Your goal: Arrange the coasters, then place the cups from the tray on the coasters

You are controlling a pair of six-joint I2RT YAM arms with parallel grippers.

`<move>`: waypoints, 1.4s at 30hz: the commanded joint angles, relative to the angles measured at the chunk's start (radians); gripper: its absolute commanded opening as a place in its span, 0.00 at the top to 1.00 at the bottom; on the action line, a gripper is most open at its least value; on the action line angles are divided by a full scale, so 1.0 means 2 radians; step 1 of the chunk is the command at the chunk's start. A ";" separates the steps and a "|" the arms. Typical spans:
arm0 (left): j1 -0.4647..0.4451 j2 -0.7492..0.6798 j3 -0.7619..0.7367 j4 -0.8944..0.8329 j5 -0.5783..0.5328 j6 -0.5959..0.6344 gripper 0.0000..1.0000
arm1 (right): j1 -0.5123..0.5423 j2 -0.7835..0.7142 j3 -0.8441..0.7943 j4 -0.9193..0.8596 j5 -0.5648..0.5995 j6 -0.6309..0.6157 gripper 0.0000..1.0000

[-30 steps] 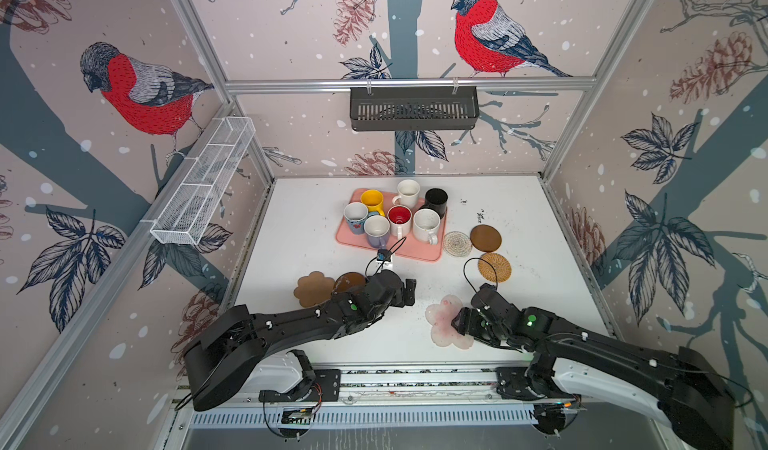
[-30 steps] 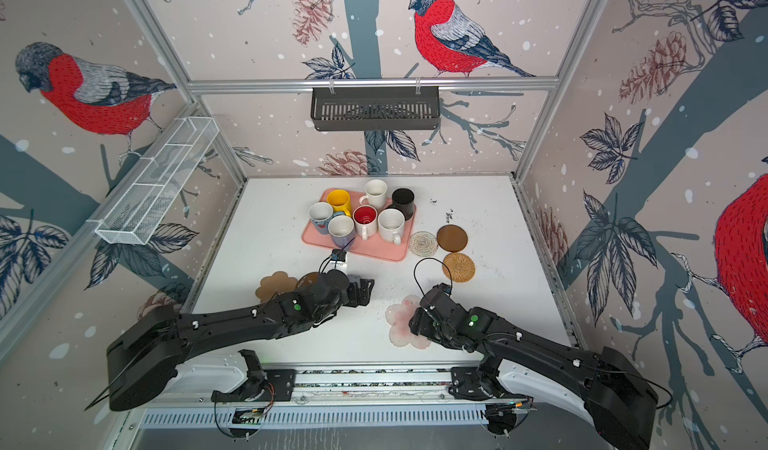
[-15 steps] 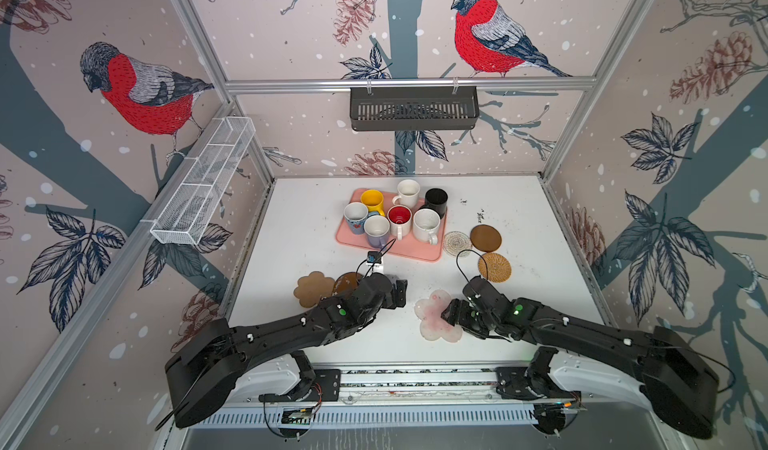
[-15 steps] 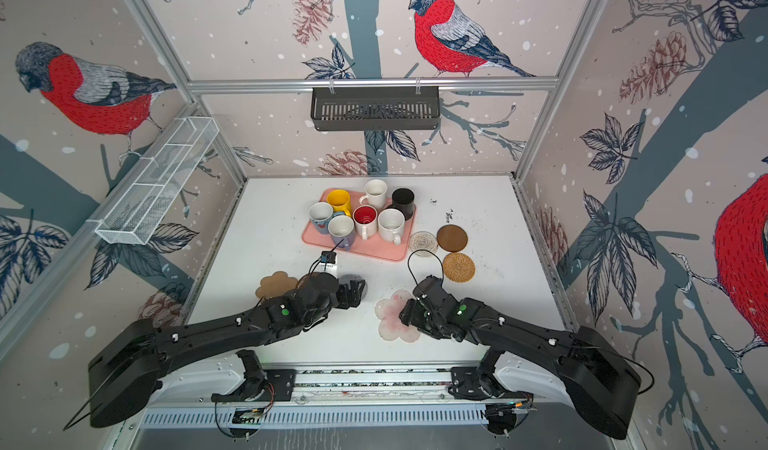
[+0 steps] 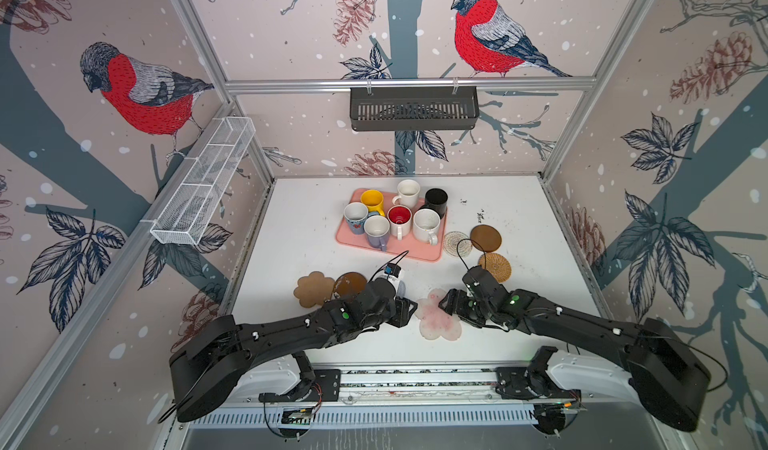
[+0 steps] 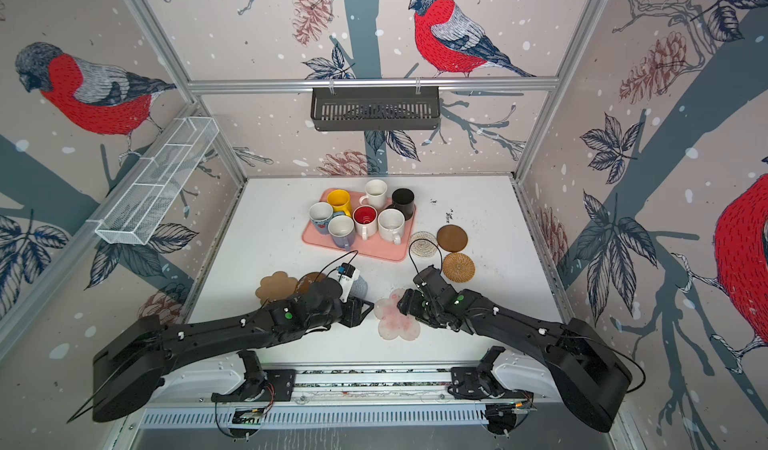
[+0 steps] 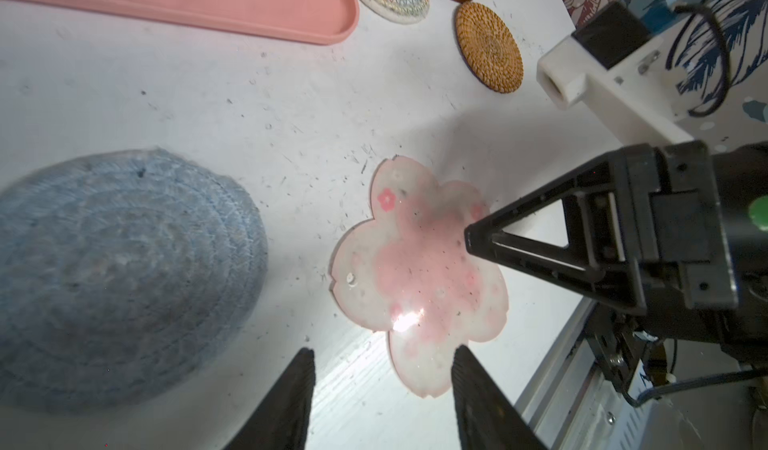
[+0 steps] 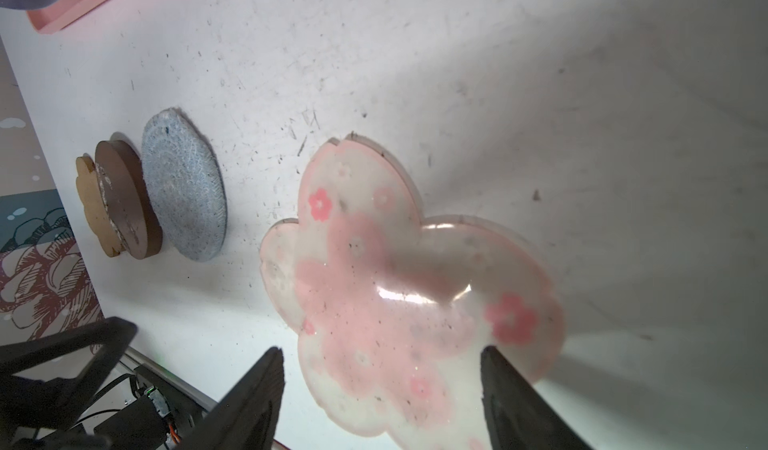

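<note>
The large pink-white flower-shaped coaster (image 5: 437,320) lies flat at lower centre of both top views, between the grippers. The right gripper (image 5: 451,306) is nearer, jaws wide, one fingertip (image 7: 473,238) over its right lobes; the left gripper (image 5: 409,311), jaws partly apart and empty, sits just left of it.
</note>
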 commanded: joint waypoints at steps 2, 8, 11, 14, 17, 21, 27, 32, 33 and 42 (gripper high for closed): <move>-0.007 0.009 -0.017 0.036 0.053 -0.024 0.43 | -0.004 -0.002 0.000 0.010 -0.006 -0.017 0.25; -0.021 0.027 -0.033 0.065 0.063 -0.047 0.41 | -0.014 -0.036 -0.006 -0.018 -0.003 -0.024 0.25; -0.028 0.048 -0.029 0.081 0.066 -0.053 0.40 | -0.017 -0.052 -0.010 -0.037 -0.001 -0.025 0.25; -0.031 0.067 -0.027 0.099 0.068 -0.060 0.40 | -0.017 -0.056 -0.017 -0.053 -0.003 -0.030 0.25; -0.031 0.082 -0.023 0.112 0.069 -0.063 0.40 | -0.018 -0.072 -0.031 -0.054 -0.002 -0.026 0.25; -0.032 0.100 -0.018 0.125 0.069 -0.068 0.40 | -0.022 -0.082 -0.044 -0.052 -0.008 -0.025 0.25; -0.031 0.130 -0.009 0.139 0.064 -0.071 0.40 | -0.022 -0.078 -0.052 -0.022 -0.027 -0.026 0.25; -0.031 0.148 -0.005 0.154 0.059 -0.078 0.40 | -0.028 -0.072 -0.054 -0.007 -0.037 -0.031 0.25; -0.031 0.151 -0.003 0.156 0.057 -0.078 0.40 | -0.031 -0.071 -0.054 -0.003 -0.040 -0.032 0.25; -0.016 0.171 0.008 0.160 0.056 -0.079 0.40 | -0.049 -0.048 -0.049 0.022 -0.054 -0.045 0.25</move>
